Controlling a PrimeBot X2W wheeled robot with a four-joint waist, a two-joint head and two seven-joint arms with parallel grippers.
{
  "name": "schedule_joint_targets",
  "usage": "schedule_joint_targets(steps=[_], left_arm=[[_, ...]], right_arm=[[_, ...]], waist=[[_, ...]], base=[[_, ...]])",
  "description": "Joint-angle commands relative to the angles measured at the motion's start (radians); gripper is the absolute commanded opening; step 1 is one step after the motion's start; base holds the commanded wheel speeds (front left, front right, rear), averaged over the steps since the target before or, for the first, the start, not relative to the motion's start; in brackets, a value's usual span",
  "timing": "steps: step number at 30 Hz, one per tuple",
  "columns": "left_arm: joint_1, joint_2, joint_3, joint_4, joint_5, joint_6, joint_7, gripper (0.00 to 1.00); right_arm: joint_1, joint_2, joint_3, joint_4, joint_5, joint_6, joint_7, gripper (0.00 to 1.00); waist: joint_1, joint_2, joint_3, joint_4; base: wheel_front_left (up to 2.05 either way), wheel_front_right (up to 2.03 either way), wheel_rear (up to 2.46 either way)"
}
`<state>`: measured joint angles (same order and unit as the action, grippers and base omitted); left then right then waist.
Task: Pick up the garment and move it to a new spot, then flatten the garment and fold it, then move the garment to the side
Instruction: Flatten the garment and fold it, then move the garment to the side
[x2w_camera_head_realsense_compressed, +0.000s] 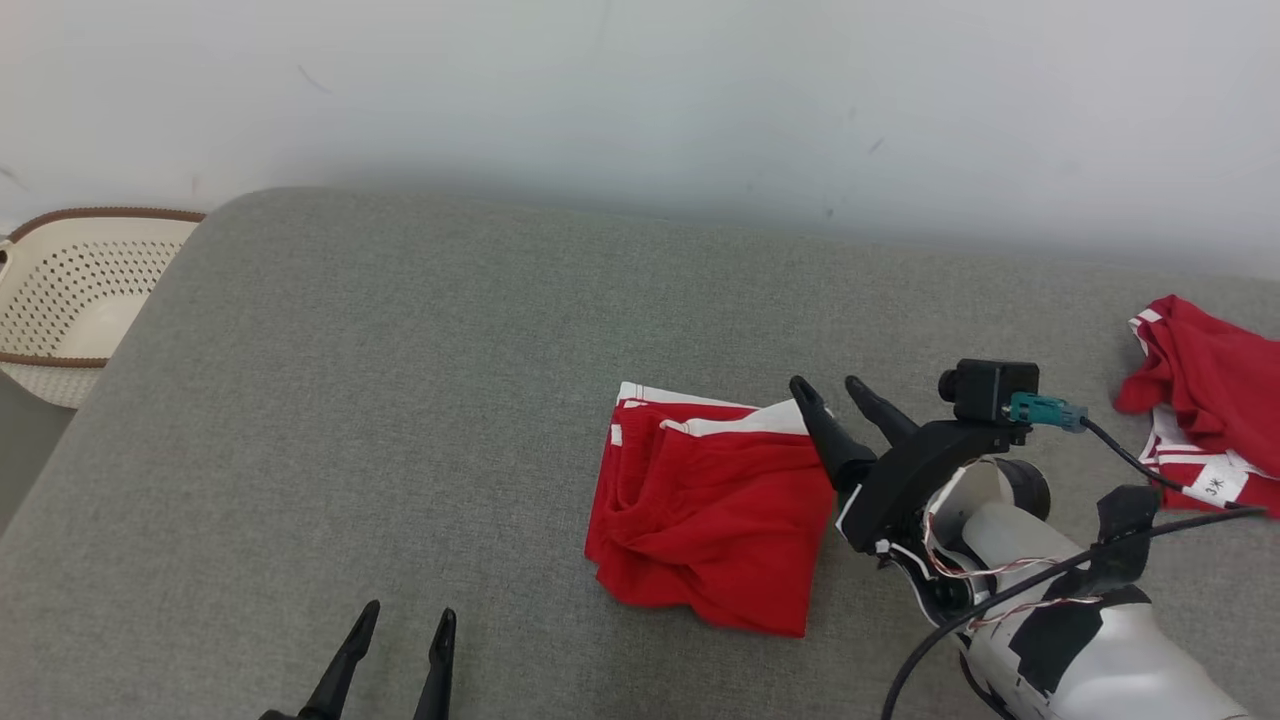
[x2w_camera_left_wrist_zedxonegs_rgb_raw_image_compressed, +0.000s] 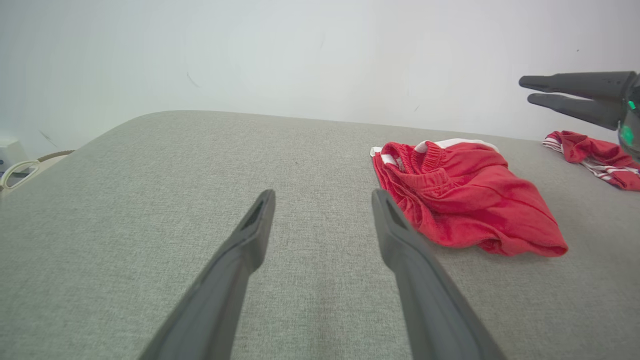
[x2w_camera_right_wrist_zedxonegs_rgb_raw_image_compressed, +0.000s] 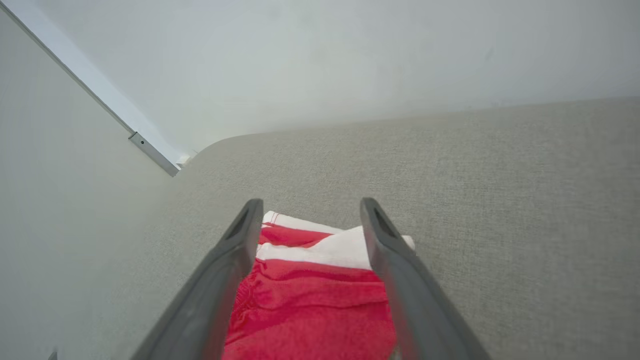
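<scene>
Jaws on both arms stand spread and empty. My right jaws hang above the right edge of the garment (x2w_camera_head_realsense_compressed: 710, 510), red with a white band, folded on the bench (x2w_camera_head_realsense_compressed: 400, 400) beneath and ahead of them. From my left jaws, low over bare bench, it lies ahead to the right, well apart; another red cloth (x2w_camera_head_realsense_compressed: 1210, 400) lies right of my right jaws.

cream perforated basket (x2w_camera_head_realsense_compressed: 90, 290) far left | grey cushion (x2w_camera_head_realsense_compressed: 400, 420) | white wall (x2w_camera_head_realsense_compressed: 640, 90)
</scene>
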<state>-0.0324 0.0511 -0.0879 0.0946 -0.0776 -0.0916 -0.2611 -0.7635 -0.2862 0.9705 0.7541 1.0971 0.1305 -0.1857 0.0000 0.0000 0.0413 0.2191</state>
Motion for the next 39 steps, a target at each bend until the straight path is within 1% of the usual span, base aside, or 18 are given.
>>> schedule_joint_targets(steps=[1,5,10,18,22,26,27,28,29,34,39], left_arm=[[0.016,0.001,0.007,-0.004,0.006,0.003,-0.006,1.0],[0.021,0.001,0.017,-0.011,0.011,0.003,-0.006,1.0],[0.013,0.0,0.014,-0.016,0.015,0.002,-0.006,1.0],[-0.006,0.0,0.023,-0.018,0.016,0.022,-0.006,1.0],[-0.008,0.0,0.026,-0.02,0.012,0.023,-0.006,1.0],[-0.009,0.0,0.023,-0.022,0.008,0.028,-0.006,1.0],[-0.01,0.0,0.021,-0.023,0.007,0.03,-0.006,1.0],[-0.011,0.0,0.019,-0.024,0.005,0.031,-0.006,1.0],[-0.011,0.0,0.018,-0.023,0.004,0.031,-0.006,1.0],[-0.003,0.0,0.019,-0.018,-0.002,0.039,-0.006,1.0],[0.016,0.0,0.034,-0.023,-0.004,0.044,-0.006,1.0]], right_arm=[[0.015,-0.012,0.0,0.006,-0.007,0.0,-0.008,1.0],[0.031,-0.023,0.003,0.034,0.001,0.0,0.016,1.0],[0.045,-0.01,0.014,0.076,0.01,0.0,0.054,1.0],[0.049,0.037,0.034,0.145,0.023,0.0,0.096,1.0],[0.053,0.057,0.044,0.176,0.041,0.0,0.126,1.0],[0.056,0.077,0.053,0.183,0.06,0.0,0.154,1.0],[0.057,0.081,0.054,0.181,0.067,0.0,0.158,0.53],[0.056,0.083,0.058,0.179,0.07,0.0,0.161,0.13],[0.055,0.085,0.062,0.177,0.072,0.0,0.163,0.0],[0.038,0.062,0.082,0.154,0.062,0.0,0.116,0.0],[0.012,0.018,0.126,0.142,0.015,0.0,0.071,0.0]], waist=[[0.0,0.0,0.001,-0.007],[0.0,0.0,0.006,-0.017],[0.0,0.0,0.021,-0.017],[0.0,0.0,0.045,-0.001],[0.0,0.0,0.051,0.011],[0.0,0.0,0.055,0.02],[0.0,0.0,0.057,0.021],[0.0,0.0,0.058,0.023],[0.0,0.0,0.059,0.024],[0.0,0.0,0.052,0.019],[0.0,0.0,0.033,-0.014]], base=[[0.0,0.0,0.0],[0.0,0.0,0.0],[0.0,0.0,0.0],[0.0,0.0,0.0],[0.0,0.0,0.0],[0.0,0.0,0.0],[0.0,0.0,0.0],[0.0,0.0,0.0],[0.0,0.0,0.0],[0.0,0.0,0.0],[0.0,0.0,0.0]])
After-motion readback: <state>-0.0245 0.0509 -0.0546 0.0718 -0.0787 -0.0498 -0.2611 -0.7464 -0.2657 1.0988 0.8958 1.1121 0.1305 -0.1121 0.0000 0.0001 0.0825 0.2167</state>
